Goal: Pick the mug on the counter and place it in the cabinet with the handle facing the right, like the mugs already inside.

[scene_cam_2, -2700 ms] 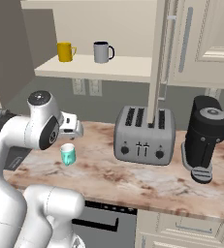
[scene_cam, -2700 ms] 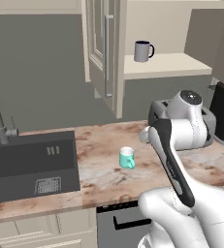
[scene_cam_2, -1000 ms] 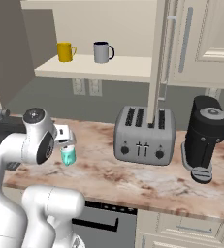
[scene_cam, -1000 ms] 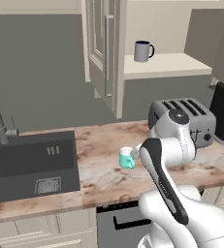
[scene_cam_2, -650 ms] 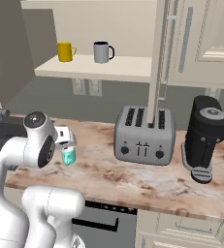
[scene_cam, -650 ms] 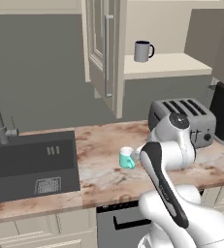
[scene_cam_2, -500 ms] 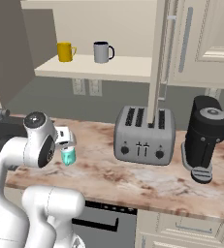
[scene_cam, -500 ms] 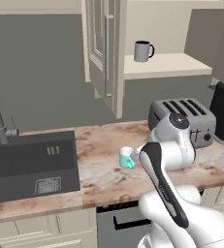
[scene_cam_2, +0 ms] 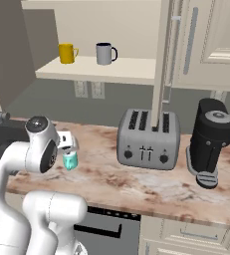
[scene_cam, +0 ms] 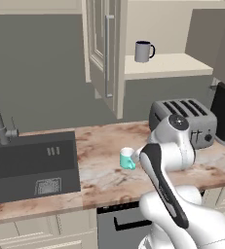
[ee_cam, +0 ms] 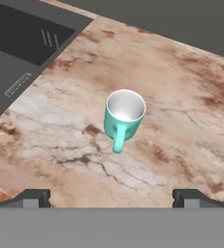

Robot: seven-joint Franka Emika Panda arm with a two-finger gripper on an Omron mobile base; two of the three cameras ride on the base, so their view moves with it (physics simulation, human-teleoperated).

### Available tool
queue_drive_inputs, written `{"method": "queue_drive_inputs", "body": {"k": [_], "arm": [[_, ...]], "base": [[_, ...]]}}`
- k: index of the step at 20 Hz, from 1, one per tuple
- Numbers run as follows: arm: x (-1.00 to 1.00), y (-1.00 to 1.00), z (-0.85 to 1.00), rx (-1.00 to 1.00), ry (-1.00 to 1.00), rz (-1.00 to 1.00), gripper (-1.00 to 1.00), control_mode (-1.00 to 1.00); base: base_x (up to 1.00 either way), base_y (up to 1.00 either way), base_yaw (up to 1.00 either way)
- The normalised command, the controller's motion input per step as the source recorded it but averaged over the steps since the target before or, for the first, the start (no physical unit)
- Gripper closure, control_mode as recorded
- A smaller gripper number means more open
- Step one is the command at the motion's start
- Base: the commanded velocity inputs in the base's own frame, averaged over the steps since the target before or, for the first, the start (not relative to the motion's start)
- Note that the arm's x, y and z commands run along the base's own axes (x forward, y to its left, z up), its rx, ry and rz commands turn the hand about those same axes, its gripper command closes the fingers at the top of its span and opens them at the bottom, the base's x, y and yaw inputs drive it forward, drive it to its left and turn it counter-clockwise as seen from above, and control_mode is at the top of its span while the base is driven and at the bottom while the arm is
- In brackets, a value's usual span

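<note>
From the left base camera, we saw the teal mug (scene_cam: 127, 158) standing upright on the marbled counter (scene_cam: 104, 170), between the sink (scene_cam: 31, 165) and the toaster (scene_cam: 184, 119), with the arm's white wrist close against its right side. Up in the open cabinet (scene_cam: 167, 65) the grey mug (scene_cam: 143, 51) sat on the pale shelf with its dark handle to the right; that was the pose we judged we had to copy.

From the right base camera, the teal mug (scene_cam_2: 69, 160) sat well left of the toaster (scene_cam_2: 147, 139), tucked just under the hand, and the grey mug (scene_cam_2: 105, 53) shared the shelf with a yellow mug (scene_cam_2: 66, 53).

From the hand camera, we looked down into the mug's white inside (ee_cam: 125, 114), and its teal handle (ee_cam: 119, 140) pointed toward the gripper (ee_cam: 111, 196), whose tips stood spread wide and held nothing. The mug lay above the tips, centred between them and not yet reached. We judged the good way was to descend straight, keep the mug centred, close across the body or rim rather than on the thin loop, and note the handle's direction so the wrist could later turn it rightward
</note>
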Motion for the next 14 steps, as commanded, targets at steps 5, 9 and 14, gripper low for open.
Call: {"method": "queue_drive_inputs", "body": {"k": [5,9,14], "arm": [[0.11,0.00,-0.21,0.00,0.00,0.00,-1.00,-1.00],[0.18,0.00,-0.18,0.00,0.00,0.00,-1.00,-1.00],[0.20,0.00,-0.17,0.00,0.00,0.00,-1.00,-1.00]], "base": [[0.00,0.00,0.00],[0.00,0.00,0.00],[0.00,0.00,0.00]]}}
